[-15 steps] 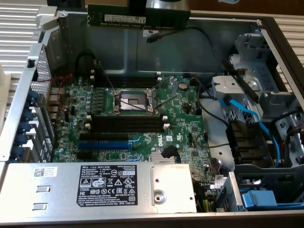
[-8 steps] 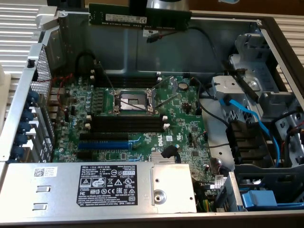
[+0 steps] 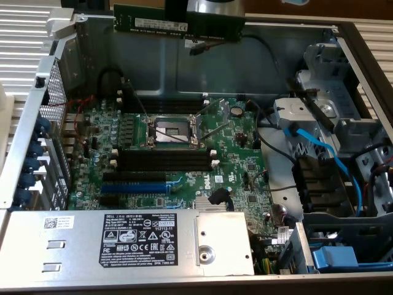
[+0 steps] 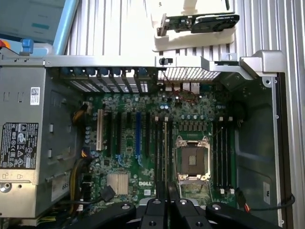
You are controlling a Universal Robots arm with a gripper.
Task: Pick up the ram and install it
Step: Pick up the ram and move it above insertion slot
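Note:
The ram (image 3: 178,23), a long dark-green stick with a white label strip, hangs level high over the far wall of the open computer case, well above the motherboard (image 3: 236,160). My gripper (image 3: 206,7) is shut on the ram's upper edge. In the wrist view the ram (image 4: 166,157) shows edge-on as a thin line running out from between the fingertips of the gripper (image 4: 166,204). Empty black memory slots (image 3: 163,161) lie beside the processor socket (image 3: 175,129), far below the stick.
A blue expansion slot (image 3: 132,187) lies near the memory slots. The silver power supply (image 3: 123,243) fills the case's near side. A drive cage (image 3: 344,123) and blue cables (image 3: 319,147) crowd the exterior view's right. A card on a white holder (image 4: 200,24) sits outside the case.

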